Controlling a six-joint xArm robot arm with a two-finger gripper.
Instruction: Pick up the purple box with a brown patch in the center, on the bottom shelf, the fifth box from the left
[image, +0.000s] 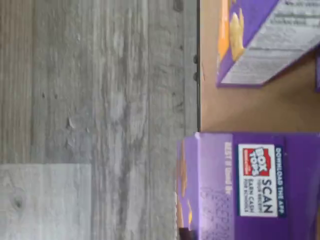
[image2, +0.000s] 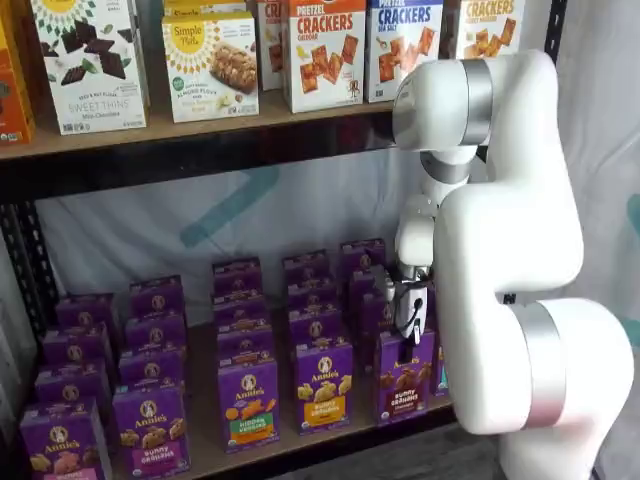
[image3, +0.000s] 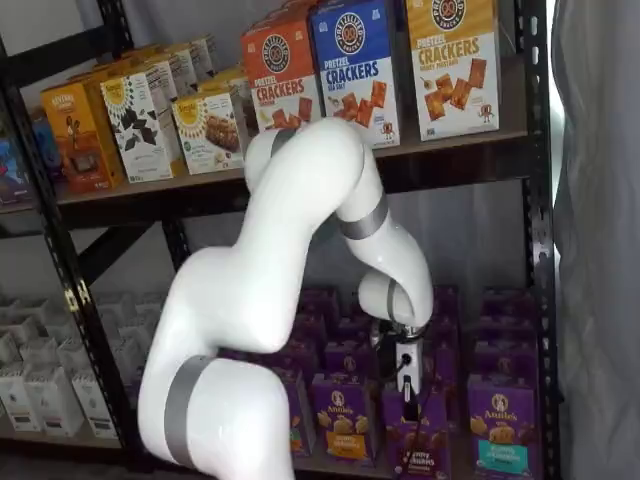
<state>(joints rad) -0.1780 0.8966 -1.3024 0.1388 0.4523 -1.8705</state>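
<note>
The purple box (image2: 404, 381) with dark brown cookies on its front stands at the front of the bottom shelf (image2: 205, 455), in a row toward the right; it also shows in a shelf view (image3: 418, 442). My gripper (image2: 408, 348) hangs straight above its top, black fingers reaching down past the top edge. In a shelf view (image3: 408, 405) the fingers show as one dark bar with no visible gap. The wrist view shows a purple box top (image: 250, 185) with a Box Tops label, close up, on the wooden board (image: 250, 110).
Several rows of similar purple boxes fill the bottom shelf, with a yellow-banded one (image2: 323, 385) left of the target and one (image3: 498, 425) to its right. Tall cracker boxes (image2: 326, 50) stand on the upper board. Grey floor (image: 100, 100) lies before the shelf edge.
</note>
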